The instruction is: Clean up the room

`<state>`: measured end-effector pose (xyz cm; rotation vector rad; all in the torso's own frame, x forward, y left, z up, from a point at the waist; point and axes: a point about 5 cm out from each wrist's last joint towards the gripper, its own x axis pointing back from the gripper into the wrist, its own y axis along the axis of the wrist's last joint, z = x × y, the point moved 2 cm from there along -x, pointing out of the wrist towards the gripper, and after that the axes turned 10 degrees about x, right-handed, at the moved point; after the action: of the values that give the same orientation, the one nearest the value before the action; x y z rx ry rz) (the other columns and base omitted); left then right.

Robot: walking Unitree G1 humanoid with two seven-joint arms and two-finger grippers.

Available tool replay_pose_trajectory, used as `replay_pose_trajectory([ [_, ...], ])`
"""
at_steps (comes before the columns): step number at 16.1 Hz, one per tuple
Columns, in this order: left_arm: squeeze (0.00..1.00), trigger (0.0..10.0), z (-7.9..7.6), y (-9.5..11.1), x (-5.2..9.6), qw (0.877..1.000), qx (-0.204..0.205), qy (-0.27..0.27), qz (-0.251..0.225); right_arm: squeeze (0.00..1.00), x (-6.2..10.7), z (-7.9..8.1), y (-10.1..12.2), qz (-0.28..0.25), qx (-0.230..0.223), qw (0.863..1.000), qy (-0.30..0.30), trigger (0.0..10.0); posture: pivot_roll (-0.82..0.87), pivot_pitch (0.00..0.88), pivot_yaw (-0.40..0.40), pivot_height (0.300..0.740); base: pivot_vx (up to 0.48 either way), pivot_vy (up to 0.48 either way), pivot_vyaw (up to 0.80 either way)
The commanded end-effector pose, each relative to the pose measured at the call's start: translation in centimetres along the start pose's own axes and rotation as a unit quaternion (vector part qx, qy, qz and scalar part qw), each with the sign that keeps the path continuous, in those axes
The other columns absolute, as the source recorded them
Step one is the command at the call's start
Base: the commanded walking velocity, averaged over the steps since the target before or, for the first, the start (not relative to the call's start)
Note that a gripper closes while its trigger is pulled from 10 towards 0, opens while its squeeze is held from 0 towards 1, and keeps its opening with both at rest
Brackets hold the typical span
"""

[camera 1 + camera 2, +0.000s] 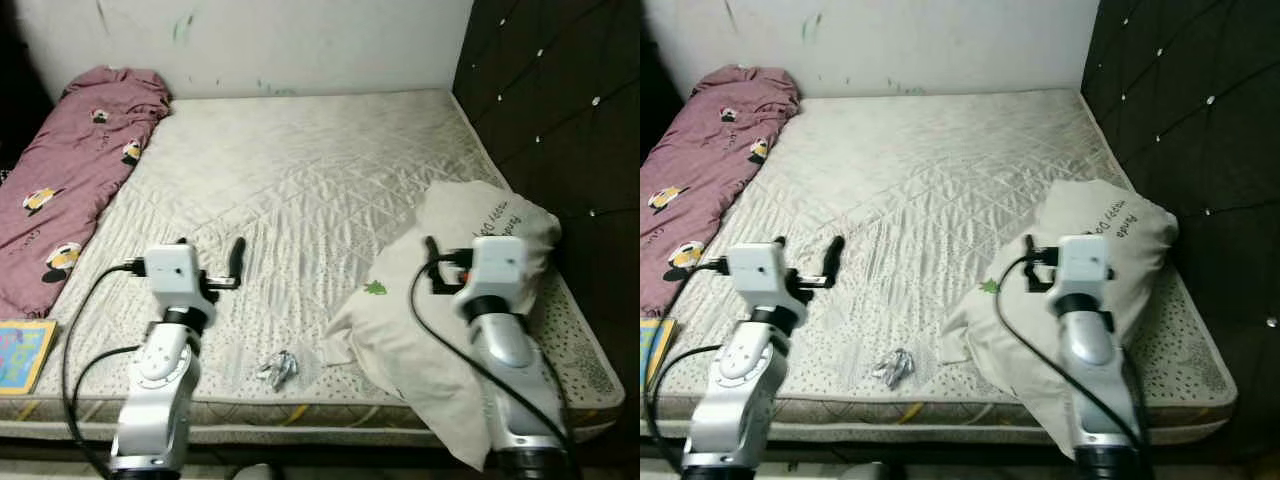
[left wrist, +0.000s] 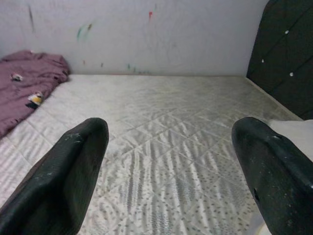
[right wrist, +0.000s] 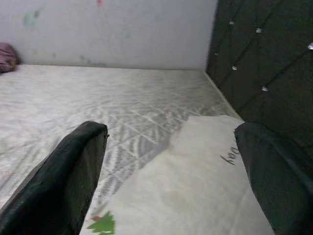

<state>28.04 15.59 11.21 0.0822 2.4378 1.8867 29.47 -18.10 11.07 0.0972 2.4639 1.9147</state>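
A cream pillow with a small green print lies crumpled on the right side of the bare quilted mattress (image 1: 300, 170) and hangs over its front edge. A crumpled silvery wrapper (image 1: 278, 369) rests near the front edge, left of the pillow. My left gripper (image 1: 212, 252) hovers open over the mattress's front left, empty. My right gripper (image 3: 173, 129) is held open high above the pillow (image 3: 195, 191), with nothing between its fingers.
A maroon blanket (image 1: 70, 170) with cartoon prints lies along the mattress's left side. A colourful book (image 1: 22, 355) sits at the front left corner. A dark tufted headboard (image 1: 560, 100) lines the right side, and a marked white wall (image 1: 300, 40) stands behind.
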Motion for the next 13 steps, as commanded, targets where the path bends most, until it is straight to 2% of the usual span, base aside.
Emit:
replay_pose_trajectory([
  [1, 0.00, 10.0, 0.77, 0.06, 0.11, 1.000, -0.004, 0.010, 0.006, 0.00, -0.04, 0.53, -0.06, 0.005, -0.016, 1.000, 0.006, 10.0, -0.07, 0.000, 0.023, 0.740, 0.000, 0.458, -0.43],
  [10, 0.00, 10.0, 0.71, -0.03, 0.24, 1.000, 0.002, 0.006, 0.007, 0.00, 0.01, 0.43, 0.04, -0.001, -0.008, 1.000, 0.007, 10.0, -0.06, 0.000, 0.016, 0.740, 0.000, 0.458, -0.05],
  [11, 0.00, 10.0, 0.62, 0.12, 0.31, 1.000, -0.011, 0.004, 0.003, 0.00, 0.01, 0.44, 0.03, -0.002, -0.008, 1.000, 0.007, 10.0, -0.06, 0.000, 0.016, 0.740, 0.000, 0.000, 0.00],
  [13, 0.00, 10.0, 0.66, 0.14, 0.48, 1.000, -0.003, 0.005, 0.002, 0.00, 0.03, 0.43, 0.02, -0.002, -0.008, 1.000, 0.006, 10.0, -0.06, 0.000, 0.016, 0.740, 0.000, 0.000, 0.00],
])
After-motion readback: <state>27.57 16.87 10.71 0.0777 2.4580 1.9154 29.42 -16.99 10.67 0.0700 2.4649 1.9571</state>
